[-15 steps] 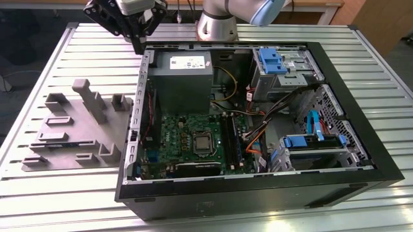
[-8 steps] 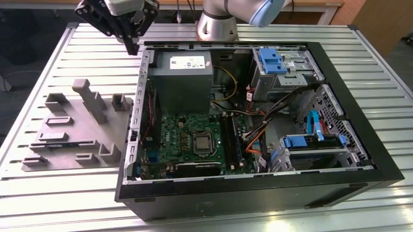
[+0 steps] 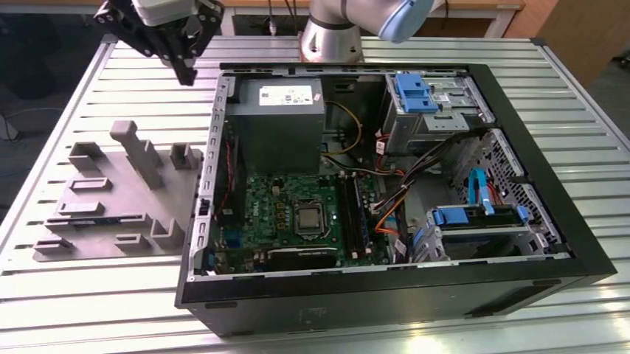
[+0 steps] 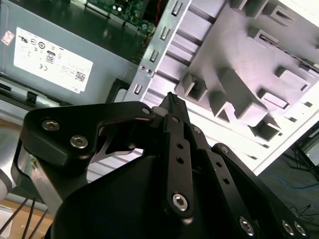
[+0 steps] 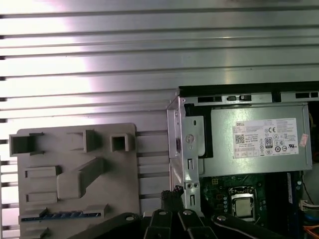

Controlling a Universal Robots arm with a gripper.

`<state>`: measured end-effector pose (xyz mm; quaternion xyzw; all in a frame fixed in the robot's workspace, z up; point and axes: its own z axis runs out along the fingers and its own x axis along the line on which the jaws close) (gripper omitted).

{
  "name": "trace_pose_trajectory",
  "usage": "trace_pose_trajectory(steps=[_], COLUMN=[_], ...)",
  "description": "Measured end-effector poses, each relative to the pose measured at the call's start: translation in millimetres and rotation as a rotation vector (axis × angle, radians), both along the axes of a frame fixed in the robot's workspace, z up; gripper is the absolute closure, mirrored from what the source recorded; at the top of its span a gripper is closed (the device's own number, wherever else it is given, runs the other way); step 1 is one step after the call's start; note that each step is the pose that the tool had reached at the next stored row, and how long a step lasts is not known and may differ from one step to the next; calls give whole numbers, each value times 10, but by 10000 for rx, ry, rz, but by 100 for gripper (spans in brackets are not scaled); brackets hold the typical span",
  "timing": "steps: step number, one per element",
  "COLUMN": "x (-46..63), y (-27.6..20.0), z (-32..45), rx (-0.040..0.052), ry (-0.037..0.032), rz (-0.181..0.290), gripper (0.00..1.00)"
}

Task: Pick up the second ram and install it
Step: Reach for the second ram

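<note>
The second ram (image 5: 62, 215) lies, I think, in a long slot of the grey fixture (image 5: 119, 189). It is well apart from my gripper (image 3: 185, 76), which hangs beside the computer case (image 3: 394, 299) with its fingers pressed together and empty. Descending like that, I'd risk striking the stick or a fixture block rather than straddling it.

We look down on a table (image 3: 88, 295) of ribbed aluminium slats that spreads below the gripper (image 3: 185, 76) and out to every side of it. Under the gripper a bright glare (image 5: 60, 64) washes the slats almost white. Beyond the gripper runs a wooden desk edge (image 3: 462, 6), and well away from it stands a brown wooden panel (image 3: 591, 29). Near the gripper, past the table's rim, we see dark floor (image 3: 44, 74), with a blue cable (image 4: 299, 186) lying on it.
</note>
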<state>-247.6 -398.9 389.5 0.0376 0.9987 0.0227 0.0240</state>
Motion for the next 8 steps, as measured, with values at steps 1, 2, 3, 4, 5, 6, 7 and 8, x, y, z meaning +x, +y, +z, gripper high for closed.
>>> trace_pose_trajectory(steps=[1,2,3,4,5,6,7,8], x=[-33,-67,-101,-137,-172,-205,-234,-261], y=[0,0,0,0,0,0,0,0], z=[-2,-3,-5,-7,-8,-10,-11,-14], rx=[0,-1,-1,0,0,0,0,-1], ry=[-3,-5,-7,-11,-13,-14,-15,-15], rz=[1,1,2,0,-1,-1,0,0], gripper=[89,89,89,89,89,89,89,89])
